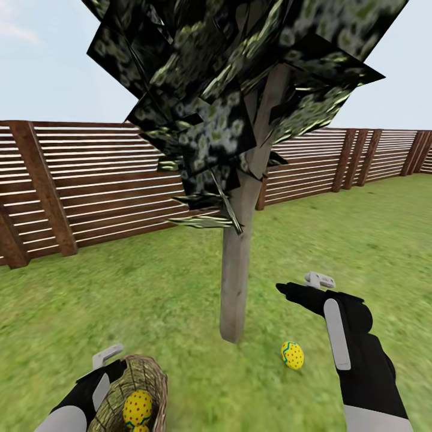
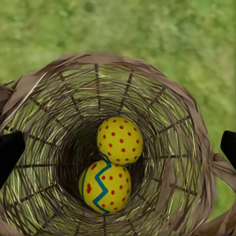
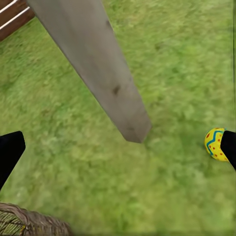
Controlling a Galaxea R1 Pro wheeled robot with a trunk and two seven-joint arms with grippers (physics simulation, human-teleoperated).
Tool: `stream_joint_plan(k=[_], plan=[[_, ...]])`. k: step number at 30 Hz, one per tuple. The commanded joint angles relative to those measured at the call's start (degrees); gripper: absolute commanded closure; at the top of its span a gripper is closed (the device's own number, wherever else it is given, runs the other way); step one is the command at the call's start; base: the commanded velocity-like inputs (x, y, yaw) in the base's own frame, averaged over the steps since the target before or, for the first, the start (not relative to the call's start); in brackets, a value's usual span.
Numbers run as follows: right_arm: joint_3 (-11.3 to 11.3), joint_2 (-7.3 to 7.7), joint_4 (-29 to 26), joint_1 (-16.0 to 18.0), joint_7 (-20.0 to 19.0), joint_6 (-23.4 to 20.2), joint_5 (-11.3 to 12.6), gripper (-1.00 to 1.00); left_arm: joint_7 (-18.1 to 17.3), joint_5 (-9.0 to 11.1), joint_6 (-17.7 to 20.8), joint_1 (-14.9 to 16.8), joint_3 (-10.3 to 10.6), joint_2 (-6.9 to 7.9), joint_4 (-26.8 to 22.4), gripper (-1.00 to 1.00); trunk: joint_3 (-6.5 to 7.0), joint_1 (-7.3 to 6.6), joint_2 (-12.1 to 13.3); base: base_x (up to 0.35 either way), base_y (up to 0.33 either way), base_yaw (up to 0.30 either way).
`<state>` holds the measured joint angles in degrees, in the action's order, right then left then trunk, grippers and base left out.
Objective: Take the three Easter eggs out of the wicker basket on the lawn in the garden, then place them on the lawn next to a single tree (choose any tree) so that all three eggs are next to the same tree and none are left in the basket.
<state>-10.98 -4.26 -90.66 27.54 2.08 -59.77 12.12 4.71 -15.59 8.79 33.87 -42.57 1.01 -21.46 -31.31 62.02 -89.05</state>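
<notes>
The wicker basket [image 1: 147, 375] stands on the lawn [image 1: 150, 300] at the bottom left, with a red-dotted yellow egg [image 1: 137, 408] showing inside. From the left wrist view, the basket [image 2: 172, 98] holds two eggs: a red-dotted one [image 2: 119, 140] and one with a blue zigzag band [image 2: 104, 186]. My left gripper [image 1: 108, 362] hovers open over the basket's mouth, its fingertips [image 2: 10, 152] spread wide with nothing held. A third egg [image 1: 292, 354] lies on the grass just right of the tree trunk [image 1: 237, 270]. My right gripper [image 1: 303, 287] is open above that egg [image 3: 215, 143], close to the trunk [image 3: 98, 64].
A brown slatted fence [image 1: 90, 180] runs behind the tree, across the whole yard. The blocky speckled foliage [image 1: 228, 78] hangs overhead. Open grass stretches to the right [image 1: 372, 240] and between the basket and the trunk. The basket's rim [image 3: 24, 223] shows in the right wrist view.
</notes>
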Motion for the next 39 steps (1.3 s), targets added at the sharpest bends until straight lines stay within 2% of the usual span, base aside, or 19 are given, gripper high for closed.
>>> stream_joint_plan(k=[1,3,6,7,9,11,12,14,16,17,21,22,23,26,28,31,35,39], plan=[[-0.5,-0.05,0.0,0.1,0.2,-0.2,0.5,-1.00,0.0,-0.6,0.3,0.1,-0.3,-0.04,-0.1,-1.00,-0.24,0.22,-0.4,0.000,0.000,0.000],[-1.2,0.02,0.0,0.1,0.0,-0.2,0.5,-1.00,0.0,-0.6,0.3,0.1,-0.3,-0.04,-0.1,-1.00,-0.60,0.66,-1.3,0.000,0.000,0.000],[-2.4,1.13,0.0,0.1,-2.7,-0.2,0.6,-1.00,0.0,-0.6,0.3,0.1,-0.3,-0.04,-0.1,-1.00,-1.14,1.32,-2.5,0.000,0.000,0.000],[-2.8,2.18,0.0,0.1,-5.0,-0.2,0.6,-1.00,0.0,-0.6,0.3,0.1,-0.3,-0.04,-0.1,-1.00,-1.32,1.54,-2.9,0.000,0.000,0.000],[-3.0,3.79,0.0,0.0,-7.3,-0.2,0.5,-1.00,0.0,-0.6,0.3,0.1,-0.3,-0.04,-0.1,-1.00,-1.68,1.98,-3.7,0.000,0.000,0.000],[-3.2,6.07,0.0,0.0,-9.5,-0.2,0.6,-1.00,0.0,-0.6,0.3,0.1,-0.3,-0.04,-0.1,-1.00,-2.04,2.42,-4.5,0.000,0.000,0.000],[-3.5,8.62,0.0,0.0,-11.7,-0.2,0.9,-1.00,0.0,-0.6,0.2,0.1,-0.3,-0.04,-0.1,-1.00,-2.22,2.64,-4.9,0.000,0.000,0.000],[-4.5,11.07,0.0,-0.2,-14.1,-0.2,2.0,-1.00,0.0,-0.6,0.2,0.1,-0.3,-0.04,-0.1,-1.00,-2.58,3.08,-5.7,0.000,0.000,0.000],[-5.8,13.30,0.0,-0.9,-16.6,-0.2,3.9,-1.00,0.0,-0.6,0.2,0.1,-0.3,-0.04,-0.1,-1.00,-2.94,3.52,-6.5,0.000,0.000,0.000],[-6.9,15.44,0.0,-2.2,-19.0,-0.2,6.3,-1.00,0.0,-0.6,0.2,0.1,-0.3,-0.04,-0.1,-1.00,-3.12,3.74,-6.9,0.000,0.000,0.000],[-8.1,19.42,0.0,-4.5,-22.5,-0.2,11.7,-1.00,0.0,-0.6,0.2,0.1,-0.3,-0.04,-0.1,-1.00,-3.83,4.62,-8.5,0.000,0.000,0.000],[-8.3,21.09,0.0,-5.3,-23.5,-0.2,14.4,-1.00,0.0,-0.6,0.1,0.1,-0.3,-0.04,-0.1,-1.00,-4.01,4.84,-8.9,0.000,0.000,0.000],[-8.4,21.77,0.0,-5.6,-23.9,-0.2,15.8,-1.00,0.0,-0.6,0.1,0.1,-0.3,-0.04,-0.1,-1.00,-4.19,5.06,-9.3,0.000,0.000,0.000],[-8.4,23.46,0.0,-6.7,-24.7,-0.2,20.0,-1.00,0.0,-0.6,0.1,0.1,-0.3,-0.04,-0.1,-1.00,-4.73,5.71,-10.5,0.000,0.000,0.000],[-8.4,23.86,0.0,-7.1,-24.9,-0.2,21.2,-1.00,0.0,-0.6,0.1,0.1,-0.3,-0.04,-0.1,-1.00,-5.09,6.15,-11.3,0.000,0.000,0.000],[-8.3,24.27,0.0,-7.6,-25.2,-0.2,22.4,-1.00,0.0,-0.6,0.1,0.1,-0.3,-0.04,-0.1,-1.00,-5.63,6.81,-12.5,0.000,0.000,0.000],[-7.9,24.44,-0.1,-7.8,-26.1,-0.2,22.9,-1.00,0.0,-0.6,0.1,0.1,-0.3,-0.04,-0.1,-1.00,-6.35,7.69,-14.1,0.000,0.000,0.000],[-6.9,24.58,-0.1,-7.9,-30.0,-0.2,23.1,-1.00,0.0,-0.6,0.1,0.1,-0.3,-0.04,-0.1,-1.00,-7.07,8.57,-15.7,0.000,0.000,0.000]])
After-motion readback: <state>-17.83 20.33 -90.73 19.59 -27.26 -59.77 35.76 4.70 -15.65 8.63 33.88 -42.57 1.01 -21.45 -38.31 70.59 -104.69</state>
